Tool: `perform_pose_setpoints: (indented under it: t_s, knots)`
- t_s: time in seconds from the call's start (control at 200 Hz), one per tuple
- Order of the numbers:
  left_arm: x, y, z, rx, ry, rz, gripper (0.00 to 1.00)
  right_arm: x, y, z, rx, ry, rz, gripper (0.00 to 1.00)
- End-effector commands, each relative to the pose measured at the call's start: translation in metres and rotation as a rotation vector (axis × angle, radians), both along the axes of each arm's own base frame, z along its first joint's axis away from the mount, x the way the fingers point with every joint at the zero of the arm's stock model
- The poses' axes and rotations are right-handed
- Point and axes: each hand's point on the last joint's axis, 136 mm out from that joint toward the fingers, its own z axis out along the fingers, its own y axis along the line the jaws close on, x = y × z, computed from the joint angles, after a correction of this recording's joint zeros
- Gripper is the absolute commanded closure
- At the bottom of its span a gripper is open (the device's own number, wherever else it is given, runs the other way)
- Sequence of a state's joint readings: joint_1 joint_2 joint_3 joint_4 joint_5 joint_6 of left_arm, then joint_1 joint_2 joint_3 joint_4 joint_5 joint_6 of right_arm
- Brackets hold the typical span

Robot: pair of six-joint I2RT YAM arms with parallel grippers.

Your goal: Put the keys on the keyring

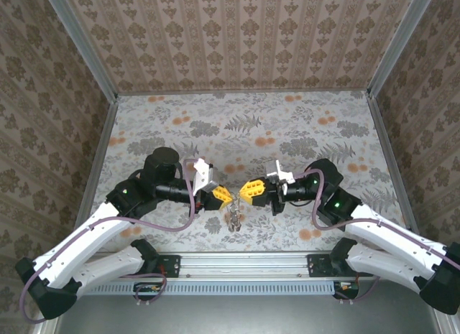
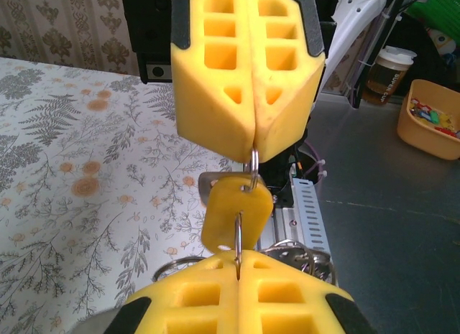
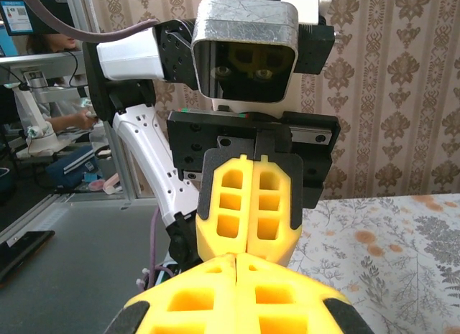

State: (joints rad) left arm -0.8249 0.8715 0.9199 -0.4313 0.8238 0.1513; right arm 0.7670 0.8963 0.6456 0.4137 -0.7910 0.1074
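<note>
We find open room on the floral-printed desk (image 1: 244, 126) beyond both claws; the grey metal rail (image 1: 244, 263) borders its near edge. The left claw (image 1: 224, 196) and right claw (image 1: 250, 191) meet tip to tip, each apparently clenched on the thin silver wire keyring (image 2: 239, 237). A flat yellow tag (image 2: 219, 215) hangs on it, and the small silvery keys (image 1: 233, 217) dangle below. Damask-papered walls (image 1: 244, 39) enclose three sides.

silvery keys (image 1: 233, 217) dangle from the thin keyring (image 2: 238, 237).

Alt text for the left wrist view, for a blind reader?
Two shut yellow-padded grippers face tip to tip: the left gripper below pinches a metal ring threaded through a yellow tag, and the right gripper above pinches a smaller ring at its top.
</note>
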Motion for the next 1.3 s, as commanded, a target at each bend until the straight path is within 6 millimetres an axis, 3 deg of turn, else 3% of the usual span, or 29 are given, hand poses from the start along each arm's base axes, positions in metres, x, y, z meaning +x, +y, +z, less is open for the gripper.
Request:
perform_pose_setpoints:
  t_s: [0.0, 0.32, 0.91, 1.09, 1.295]
  knots:
    - [-0.006, 0.0, 0.015, -0.035, -0.027, -0.038, 1.0, -0.002, 0.003, -0.002, -0.004, 0.0, 0.018, 1.0]
    - [-0.006, 0.0, 0.018, -0.036, -0.031, -0.041, 1.0, 0.006, 0.004, -0.006, -0.016, -0.003, -0.02, 1.0]
    - [-0.004, 0.002, 0.017, -0.033, -0.034, -0.024, 1.0, -0.005, 0.002, -0.006, -0.028, 0.036, 0.025, 1.0]
    - [0.0, 0.001, 0.013, -0.028, -0.04, -0.011, 1.0, 0.0, 0.007, -0.009, -0.055, 0.106, 0.03, 1.0]
    - [0.006, 0.003, 0.009, -0.021, -0.069, 0.034, 1.0, 0.023, -0.009, 0.005, 0.034, 0.144, -0.169, 1.0]
